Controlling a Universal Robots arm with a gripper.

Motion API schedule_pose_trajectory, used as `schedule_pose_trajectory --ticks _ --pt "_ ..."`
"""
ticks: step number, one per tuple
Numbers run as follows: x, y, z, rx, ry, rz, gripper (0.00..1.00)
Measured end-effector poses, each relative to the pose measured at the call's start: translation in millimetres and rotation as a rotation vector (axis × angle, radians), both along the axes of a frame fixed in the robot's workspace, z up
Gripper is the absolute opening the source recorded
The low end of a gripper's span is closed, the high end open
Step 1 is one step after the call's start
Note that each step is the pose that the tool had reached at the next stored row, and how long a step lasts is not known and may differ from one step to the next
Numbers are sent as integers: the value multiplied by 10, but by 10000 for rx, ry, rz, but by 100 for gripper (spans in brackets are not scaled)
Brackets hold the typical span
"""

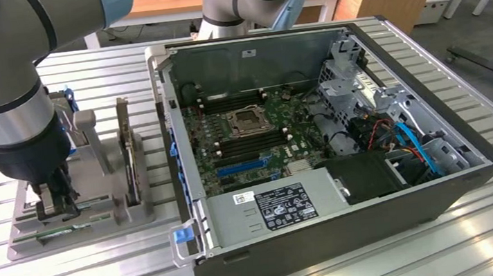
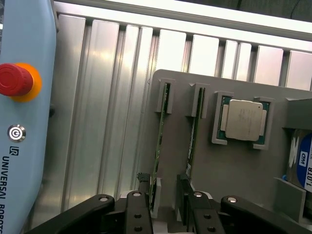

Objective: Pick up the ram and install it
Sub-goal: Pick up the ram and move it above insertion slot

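Two sticks stand on edge in slots of the gray fixture [image 2: 229, 170]: the ram [image 2: 160, 141], farthest from the fixture's processor pocket, and a second stick [image 2: 194, 131] next to it. My gripper [image 2: 165, 209] is partly open and holds nothing, with the ram's end between its fingers. I judge the ram light, stiff, thin and fragile, so pinch the flat faces, not the contact edge. The fixture's pocket holds a processor chip [image 2: 243, 119]. Beside the fixture is the open computer case [image 1: 333, 246], and its CPU socket [image 1: 249, 120] looks empty.

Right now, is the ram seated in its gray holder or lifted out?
Seated: the ram stands on edge in the gray holder's slot, not raised, with the open gripper straddling its end.
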State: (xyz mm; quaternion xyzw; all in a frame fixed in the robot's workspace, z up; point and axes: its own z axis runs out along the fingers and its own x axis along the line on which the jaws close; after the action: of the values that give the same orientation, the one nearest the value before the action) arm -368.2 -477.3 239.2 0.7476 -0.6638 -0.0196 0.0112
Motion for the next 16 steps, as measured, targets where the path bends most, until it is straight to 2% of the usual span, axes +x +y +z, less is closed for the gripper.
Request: schedule_pose_trajectory --ticks 16 --pt "0 0 -32 2 -3 0 36"
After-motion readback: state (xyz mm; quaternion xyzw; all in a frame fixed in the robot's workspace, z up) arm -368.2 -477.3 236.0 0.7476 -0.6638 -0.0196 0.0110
